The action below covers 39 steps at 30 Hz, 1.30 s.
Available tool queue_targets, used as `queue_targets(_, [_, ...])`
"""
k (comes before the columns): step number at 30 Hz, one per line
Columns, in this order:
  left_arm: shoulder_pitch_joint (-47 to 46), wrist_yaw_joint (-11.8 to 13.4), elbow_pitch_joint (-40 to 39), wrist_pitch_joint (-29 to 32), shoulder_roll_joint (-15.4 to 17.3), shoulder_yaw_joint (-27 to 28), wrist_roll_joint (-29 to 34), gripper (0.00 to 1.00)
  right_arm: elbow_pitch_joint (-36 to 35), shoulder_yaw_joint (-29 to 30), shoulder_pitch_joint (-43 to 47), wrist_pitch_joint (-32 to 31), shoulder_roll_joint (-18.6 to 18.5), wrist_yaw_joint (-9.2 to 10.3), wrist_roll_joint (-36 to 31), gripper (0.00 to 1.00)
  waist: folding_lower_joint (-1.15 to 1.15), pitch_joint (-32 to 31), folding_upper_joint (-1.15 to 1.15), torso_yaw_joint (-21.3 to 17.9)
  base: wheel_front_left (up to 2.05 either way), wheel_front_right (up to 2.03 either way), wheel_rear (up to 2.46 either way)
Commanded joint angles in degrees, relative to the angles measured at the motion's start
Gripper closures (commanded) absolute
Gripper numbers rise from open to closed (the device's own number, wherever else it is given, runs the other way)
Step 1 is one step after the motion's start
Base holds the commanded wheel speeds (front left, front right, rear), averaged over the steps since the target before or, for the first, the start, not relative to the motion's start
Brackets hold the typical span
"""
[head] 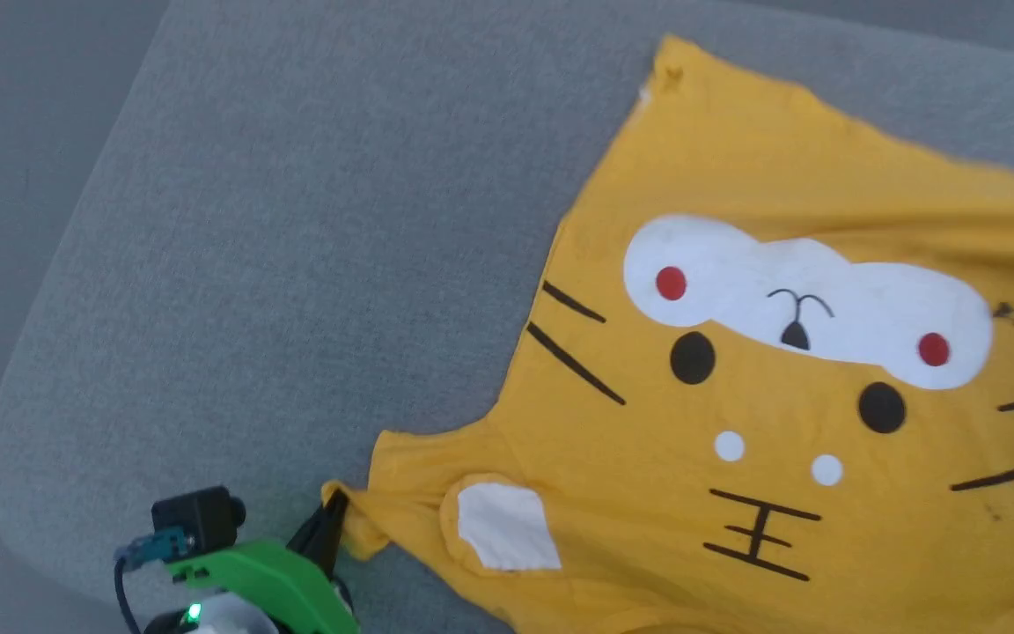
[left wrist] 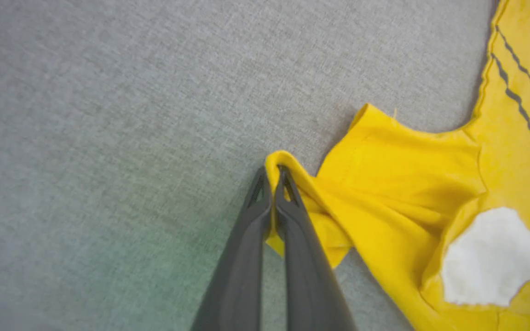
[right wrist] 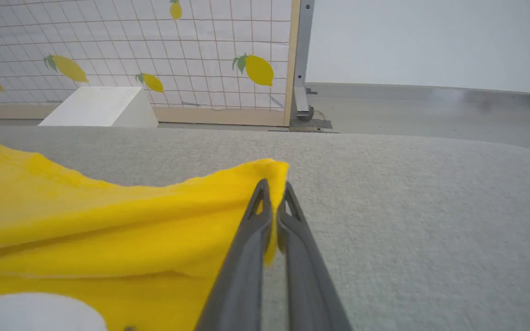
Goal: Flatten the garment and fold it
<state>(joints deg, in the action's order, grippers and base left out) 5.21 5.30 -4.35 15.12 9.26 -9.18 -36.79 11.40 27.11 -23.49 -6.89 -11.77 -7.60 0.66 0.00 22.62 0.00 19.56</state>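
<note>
Head view: garment (head: 762,414) runs off frame right of left gripper (head: 335,506), far side cut off; gripper's body cropped at btm edge. Cloth pinched betw. right gripper (right wrist: 274,186) fingers shows in right wrist view, rest cropped to its left.

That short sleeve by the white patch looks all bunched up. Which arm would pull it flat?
Probably the left: the left claw is shut on that sleeve at its hem, right beside the wrinkles. The right claw pinches another edge of the garment.
</note>
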Motion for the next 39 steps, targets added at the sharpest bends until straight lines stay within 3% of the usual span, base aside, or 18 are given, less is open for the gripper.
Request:
queue_targets(1, [1.95,0.69,0.00,0.77,0.89,0.32,0.69,1.00,-1.27,1.79,3.40,1.60,1.51,0.11,0.52,1.00,0.00,-9.34,0.00,-7.70,0.00,0.00,0.00])
queue_targets(4, [4.19,1.38,-1.28,1.90,1.79,0.59,0.65,1.00,-3.00,4.37,9.92,1.79,4.32,0.11,1.02,1.00,0.00,-11.72,0.00,-9.86,0.00,0.00,0.00])
queue_targets(12, [7.27,2.60,-4.16,3.53,2.98,1.19,0.27,1.00,-5.44,9.61,21.66,-5.96,7.86,0.11,2.06,1.00,0.00,-14.41,0.00,-14.10,0.00,0.00,0.00])
queue_targets(23, [8.54,3.21,-4.82,4.29,3.51,0.96,0.18,1.00,0.38,9.70,27.16,-30.52,8.85,0.11,1.49,1.00,0.00,-15.72,0.00,-16.48,0.00,0.00,0.00])
queue_targets(24, [8.57,3.24,-4.86,4.33,3.54,0.94,0.16,1.00,0.22,9.13,27.21,-31.90,8.86,0.11,1.52,0.81,0.00,-15.72,0.00,-16.58,0.00,0.00,0.00])
queue_targets(25, [8.58,3.28,-4.92,4.36,3.57,0.93,0.15,1.00,-0.44,8.24,27.15,-32.75,8.87,0.11,1.57,0.20,0.00,-15.70,0.00,-16.67,0.00,0.00,0.00])
queue_targets(26, [8.58,3.31,-4.98,4.38,3.60,0.93,0.13,1.00,-1.17,7.47,26.98,-32.92,8.87,0.11,1.51,0.00,0.00,-15.65,0.00,-16.75,0.00,0.00,0.00])
queue_targets(31, [8.33,3.55,-5.26,4.41,3.79,1.11,0.05,1.00,-6.46,2.54,22.35,-24.90,7.92,0.11,2.22,0.00,0.00,-15.00,0.00,-16.96,0.00,0.00,0.00])
queue_targets(35, [7.81,3.64,-5.28,4.34,3.93,1.29,-0.02,1.00,-6.97,-6.87,16.21,-15.30,4.82,0.11,2.89,0.00,0.00,-14.12,0.00,-16.92,0.00,0.00,0.00])
queue_targets(39, [7.13,3.66,-5.30,4.10,4.01,1.35,0.04,1.00,-3.15,-16.56,7.37,-5.44,3.66,0.11,4.67,0.00,0.00,-12.92,0.00,-16.85,0.00,0.00,0.00])
